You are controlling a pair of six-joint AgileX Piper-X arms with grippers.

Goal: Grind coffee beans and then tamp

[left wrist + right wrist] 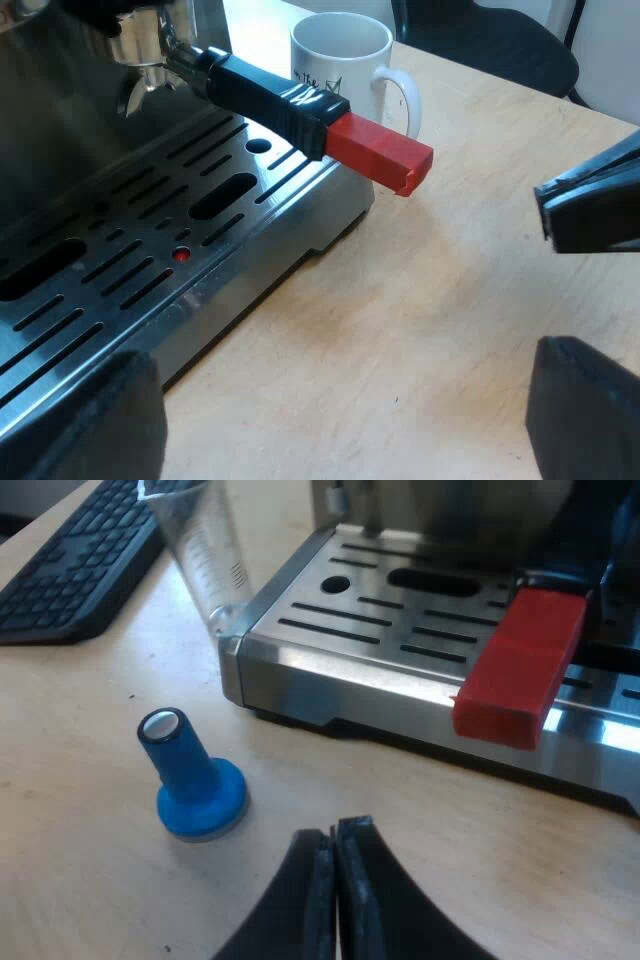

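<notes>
The metal holder [150, 50] is locked into the espresso machine's front, and its dark handle [270, 95] ends in a red block [380, 152] that juts past the drip tray [150, 250]. My left gripper [340, 430] hangs open over the wooden table beside the tray, nothing between its fingers [585, 410]. A smaller black gripper [590, 205] points at the red end from a short way off. My right gripper [335, 880] is shut and empty, low over the table, facing the red end [520, 670]. A blue tamper [190, 780] stands upright on the table close to it.
A white mug [340, 60] stands on the table behind the handle. A measuring glass [200, 550] stands at the corner of the drip tray [330, 680]. A black keyboard [70, 560] lies beyond the tamper. A dark chair [500, 40] is past the table edge.
</notes>
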